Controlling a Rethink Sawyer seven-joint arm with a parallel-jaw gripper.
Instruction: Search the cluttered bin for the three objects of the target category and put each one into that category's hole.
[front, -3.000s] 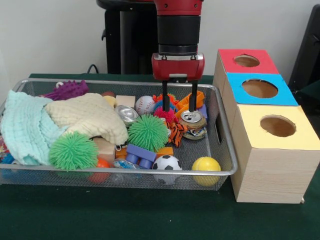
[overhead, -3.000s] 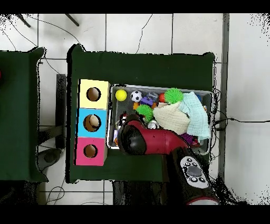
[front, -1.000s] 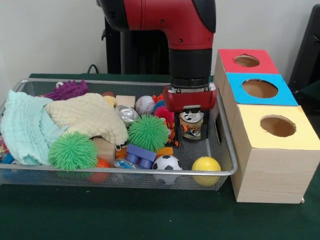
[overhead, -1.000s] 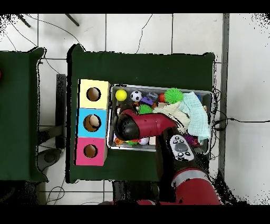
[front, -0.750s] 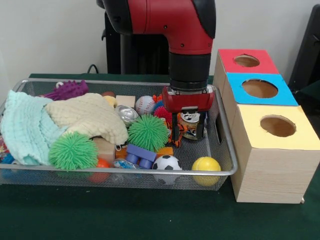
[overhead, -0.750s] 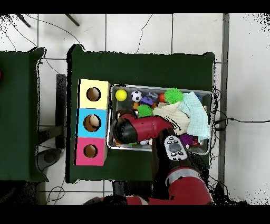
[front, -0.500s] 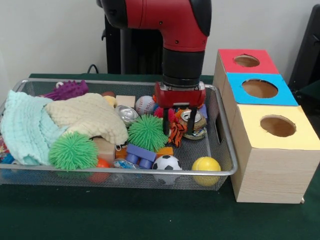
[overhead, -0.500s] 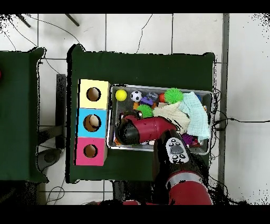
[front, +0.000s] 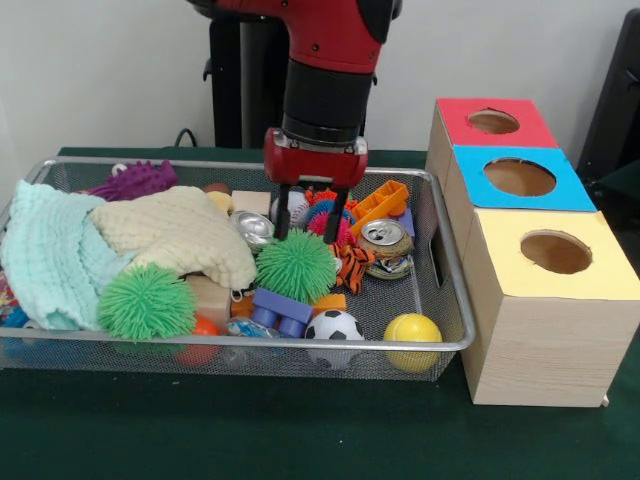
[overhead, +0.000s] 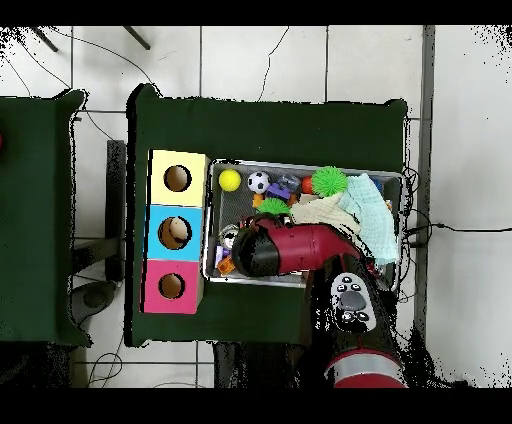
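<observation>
The wire mesh bin (front: 450, 300) holds a clutter of toys. My gripper (front: 310, 225) is open and empty. It hangs over the bin's middle, with a baseball (front: 291, 203) and a pink spiky ball (front: 322, 226) between and behind its fingers (front: 283, 218). A green spiky ball (front: 296, 265) lies just in front of it. A crushed drink can (front: 385, 241) lies to its right, apart from it, and a silver can (front: 253, 228) to its left. In the overhead view the arm (overhead: 290, 248) covers the gripper and much of the bin (overhead: 305, 165).
Three boxes stand right of the bin, with a red hole (front: 493, 121), a blue hole (front: 519, 177) and a yellow hole (front: 555, 251). Pale cloths (front: 150, 235) cover the bin's left. A soccer ball (front: 333, 328), a yellow ball (front: 412, 335) and another green spiky ball (front: 147, 300) lie at its front.
My gripper stood beside the crushed can at the bin's right a second ago. It has moved left to the bin's middle, empty. The can stays in the bin.
</observation>
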